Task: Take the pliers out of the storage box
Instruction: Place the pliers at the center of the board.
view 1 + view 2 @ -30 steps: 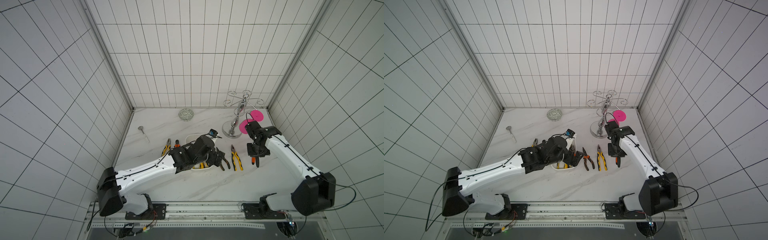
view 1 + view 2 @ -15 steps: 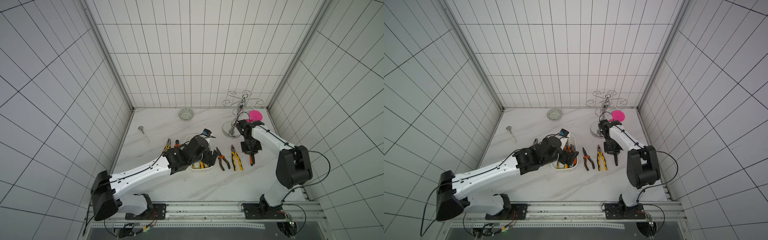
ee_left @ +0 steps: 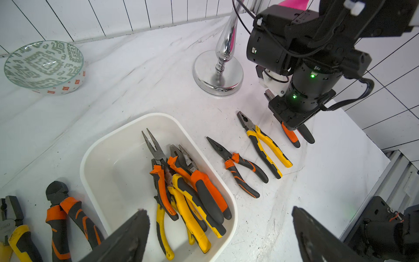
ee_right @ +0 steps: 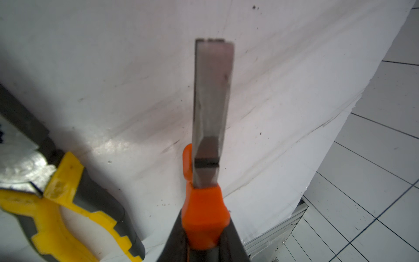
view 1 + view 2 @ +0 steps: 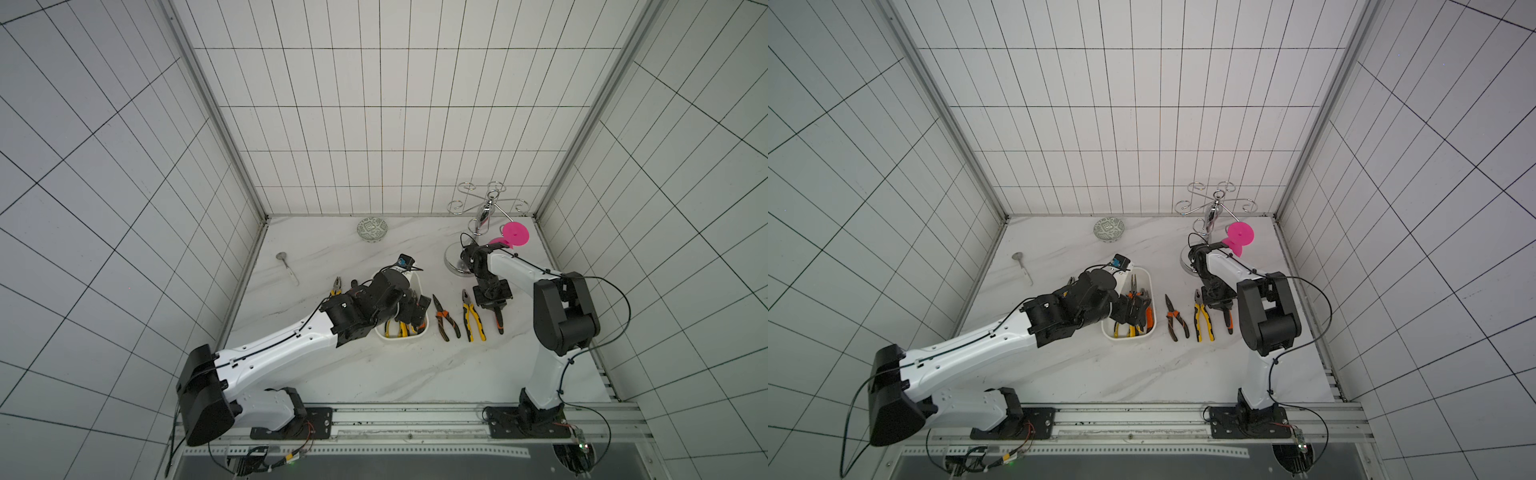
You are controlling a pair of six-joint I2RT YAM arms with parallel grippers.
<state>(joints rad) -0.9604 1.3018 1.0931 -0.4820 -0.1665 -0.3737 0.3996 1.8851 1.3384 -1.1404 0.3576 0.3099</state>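
Folds the right arm upright at the elbow, where a second ago it reached in from further out, and draws the right gripper (image 5: 492, 300) a little nearer the row of laid-out tools. Brings the left gripper (image 5: 1131, 311) a little sideways, still well above the storage box (image 3: 156, 116).

Clamps the right gripper tight on an orange-handled pair (image 4: 204, 211), caught at the handle collar, metal nose jutting ahead in the right wrist view. Carries the handle ends low by the marble table (image 5: 374, 374), just beside the yellow-handled pair (image 3: 265, 145). Cannot tell whether touching the table or a shade above it.

Holds the left gripper spread wide and empty, fingers (image 3: 127, 238) either side of the heap of pliers (image 3: 188, 192) inside the box: four or five, crowded along one long wall, handles overlapping.

Shows, already out, a needle-nosed pair (image 3: 238, 166) between the box and the yellow-handled pair, and a stubby cutter (image 3: 65, 213) with one more beside it on the box's other side.

Looks like the end of one set-down and the start of the next pick, with about half the job done.

Calls next, most likely, for releasing on the right once the handles lie flat and clear of the neighbour. Then for lowering the left into the box and closing across the uppermost handles only. Risks dragging a tangled neighbour, or the light box itself, along.
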